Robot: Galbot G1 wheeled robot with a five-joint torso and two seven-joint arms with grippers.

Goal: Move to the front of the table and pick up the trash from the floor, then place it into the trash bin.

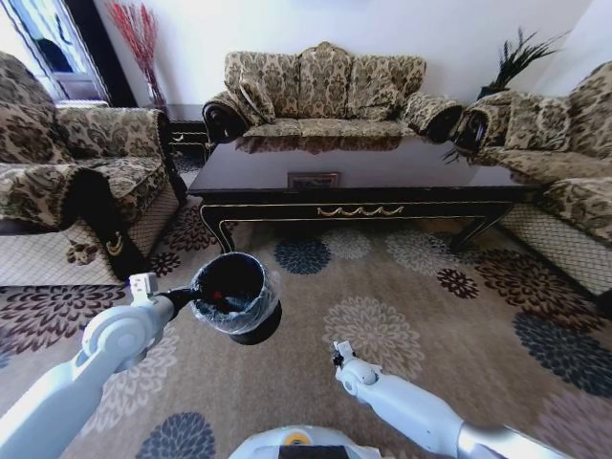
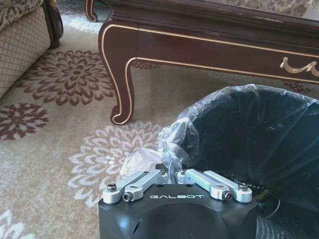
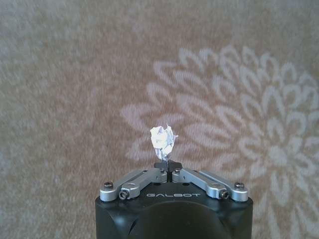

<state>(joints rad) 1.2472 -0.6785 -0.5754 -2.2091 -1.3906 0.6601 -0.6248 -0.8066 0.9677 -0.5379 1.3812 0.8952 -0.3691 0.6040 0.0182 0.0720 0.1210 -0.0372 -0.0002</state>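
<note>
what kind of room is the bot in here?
Most likely a home living room. Patterned sofas ring a long dark coffee table on a floral carpet. The left gripper holds the lined trash bin; the right gripper grips a crumpled white scrap.

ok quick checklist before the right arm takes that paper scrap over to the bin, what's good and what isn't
1. Scrap held: ok. The right gripper is shut on the crumpled white paper, lifted off the floor.
2. Bin held: ok. The left gripper is shut on the trash bin at its liner-covered rim, keeping it off the carpet.
3. Bin mouth open: ok. The liner bag is ruffled over the rim and the opening faces up.
4. Room in the bin: ok. Something red lies at the bottom, with space above.
5. Paper over the bin: not ok. It is off to the bin's right, above carpet.
6. Table clearance: ok. It stands beyond both arms.
</note>
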